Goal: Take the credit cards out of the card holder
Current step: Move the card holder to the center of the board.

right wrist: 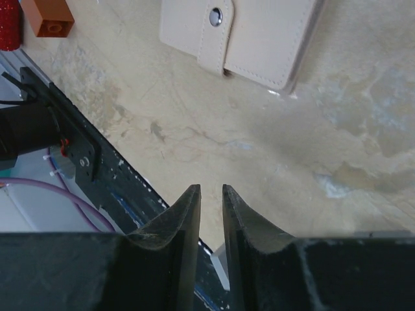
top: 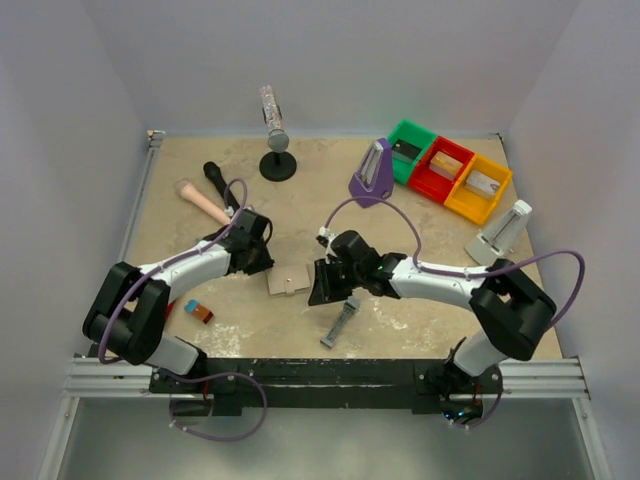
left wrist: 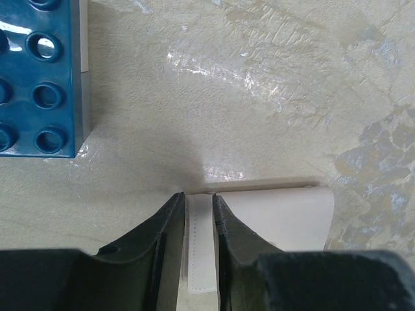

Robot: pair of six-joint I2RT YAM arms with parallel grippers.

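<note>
The card holder (top: 288, 280) lies closed on the table, tan side up, between my two grippers. In the right wrist view it (right wrist: 259, 35) shows its strap (right wrist: 214, 32) snapped shut. No credit cards show; they are hidden or out of view. My left gripper (top: 258, 255) is at the holder's left. In its wrist view the fingers (left wrist: 198, 201) stand nearly shut either side of the pale stitched edge (left wrist: 200, 246), with the holder's pale face (left wrist: 279, 217) to the right. My right gripper (top: 322, 283) is just right of the holder; its fingers (right wrist: 211, 191) are nearly closed and empty, apart from the holder.
A blue studded brick (left wrist: 39, 78) lies near the left gripper, and it shows with an orange piece (top: 198, 311) at the front left. A grey metal bar (top: 340, 322) lies front centre. Green (top: 410, 150), red (top: 440, 170) and yellow (top: 478, 188) bins, a purple stand (top: 373, 173) and a microphone stand (top: 277, 160) sit behind.
</note>
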